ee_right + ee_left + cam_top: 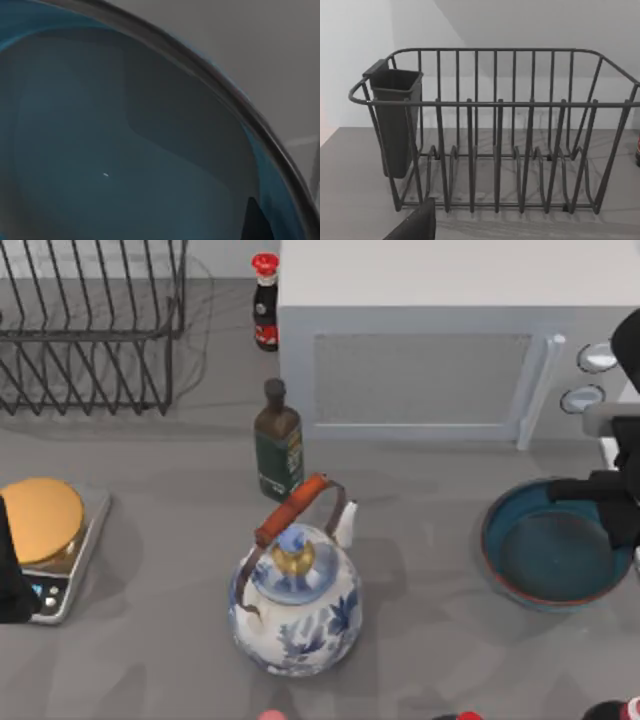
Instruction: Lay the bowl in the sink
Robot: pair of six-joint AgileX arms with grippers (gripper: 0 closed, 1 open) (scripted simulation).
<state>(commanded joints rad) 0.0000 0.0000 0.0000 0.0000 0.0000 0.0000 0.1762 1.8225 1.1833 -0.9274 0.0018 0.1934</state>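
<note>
At the far left edge of the table the left arm (12, 570) sits parked beside a scale (48, 540) with a round golden top; I cannot tell how its claw stands. Behind it, in the back left corner, is a dark wire rack (90, 330), which the left wrist view looks straight into, a cutlery cup (395, 120) hanging on one end.

Moving toward the middle, a red-capped sauce bottle (264, 302) and a dark green bottle (277, 440) stand behind a blue-and-white teapot (295, 605) with a brown handle. A grey microwave (440, 350) fills the back right.

The bowl (545, 552) rests on the table at the right, in front of the microwave and well apart from the teapot. The right gripper (615, 508) hangs over the bowl's right rim, so close that its wrist camera stares down into the teal inside (110, 150). Whether the fingers are spread or closed on the rim I cannot tell.

The right arm is plainly the nearer one, the bowl lying directly under and just left of its claw. I judge the grasp is at hand.
</note>
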